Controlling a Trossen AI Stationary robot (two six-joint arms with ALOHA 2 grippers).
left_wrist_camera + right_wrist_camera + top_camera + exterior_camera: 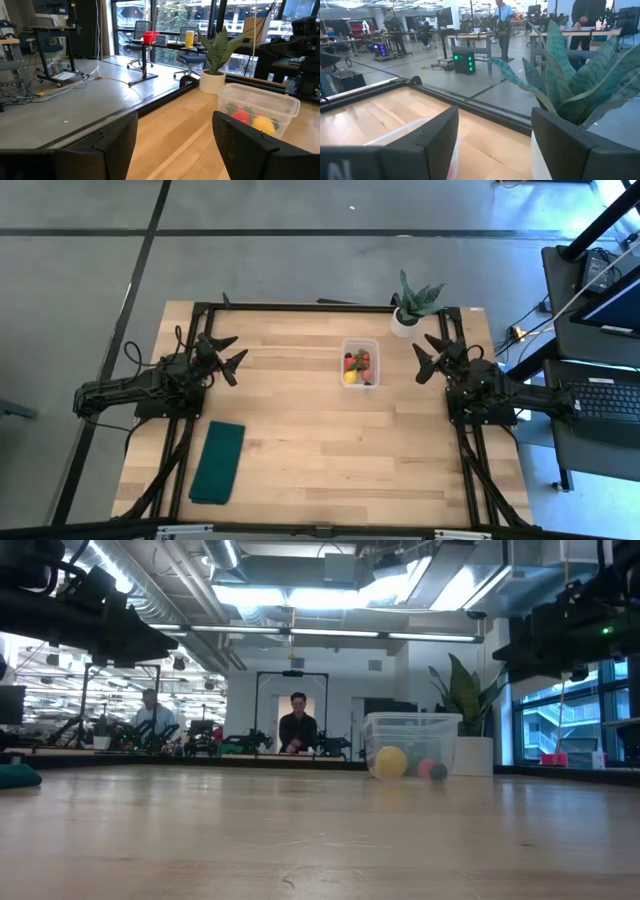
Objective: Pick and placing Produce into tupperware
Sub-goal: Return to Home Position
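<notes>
Here's a robotics lab, open-plan and industrial: grey concrete floor (300, 270) taped with black lines, exposed ducts (150, 600) and strip lights (290, 595) overhead. Beyond the wooden surface (300, 430), a person (297, 725) stands among benches crowded with more arm rigs. A keyboard (608, 398) sits alongside, office chairs (141, 31) by tall windows (165, 12).

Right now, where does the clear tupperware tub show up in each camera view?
High view: tupperware, right of the table centre, near the potted plant.
Low view: right of centre, plant behind it.
Left wrist view: ahead, plant just beyond.
Right wrist view: only a faint clear edge, close in, beside the plant.
Shared landmark: the potted plant.
</notes>
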